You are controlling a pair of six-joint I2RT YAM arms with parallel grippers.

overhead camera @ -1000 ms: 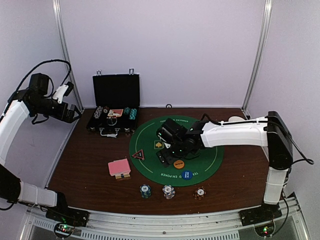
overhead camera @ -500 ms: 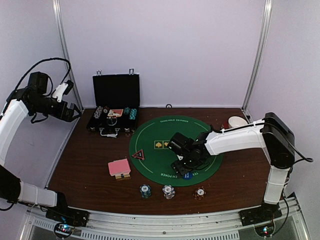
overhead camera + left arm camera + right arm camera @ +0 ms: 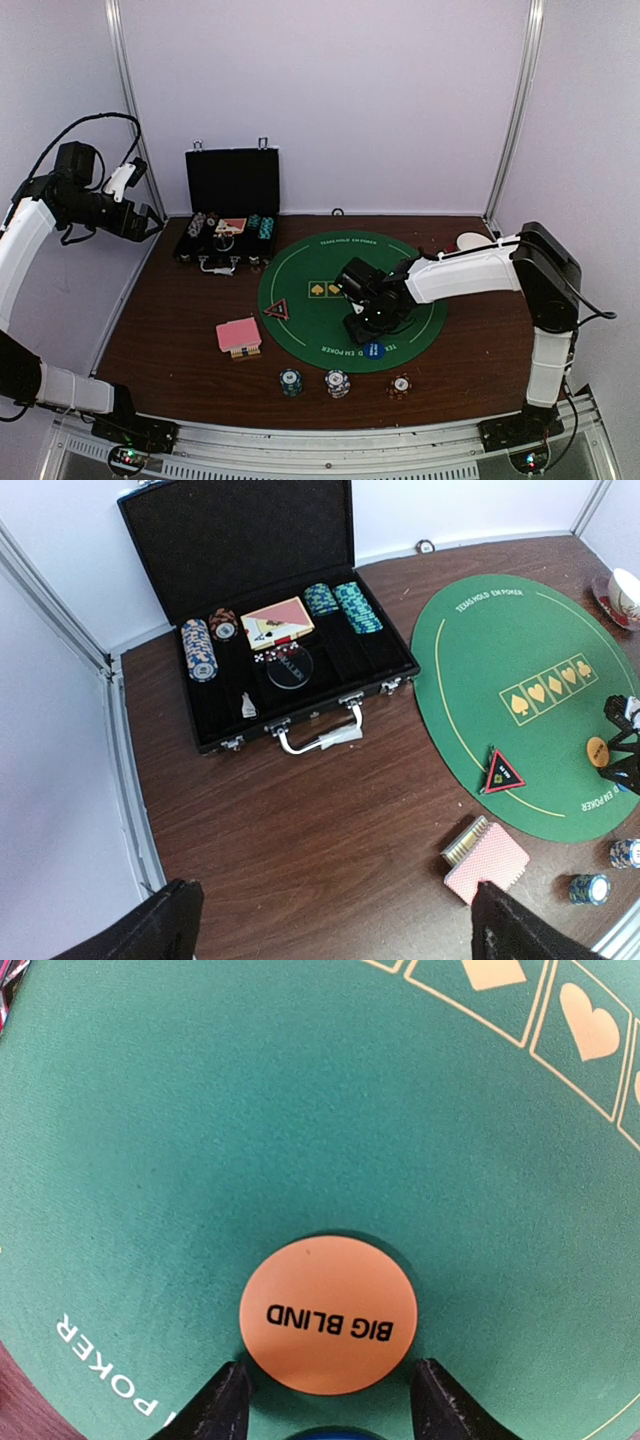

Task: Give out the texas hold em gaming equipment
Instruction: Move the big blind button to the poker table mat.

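An orange "BIG BLIND" disc [image 3: 328, 1312] lies flat on the green mat [image 3: 200, 1140]. My right gripper [image 3: 328, 1402] is open and low over it, with one fingertip [image 3: 215, 1405] on each side of the disc's near edge. In the top view this gripper [image 3: 366, 318] hides the disc. A blue disc [image 3: 373, 350] lies just in front. A red-edged triangle [image 3: 277, 310] sits at the mat's left edge, and pink-backed cards [image 3: 238, 335] lie left of it. Three chip stacks [image 3: 338, 383] stand near the front edge. My left gripper [image 3: 150, 225] is open, empty and high at the far left.
The open black case [image 3: 270, 630], with more chips and cards inside, stands at the back left of the brown table [image 3: 300, 810]. A red-and-white bowl [image 3: 472, 241] sits at the back right. Metal frame posts [image 3: 128, 100] stand at the rear corners.
My right gripper swung from the mat's middle toward the near side and now sits around the orange disc, hiding it in the top view. The left arm has not moved.
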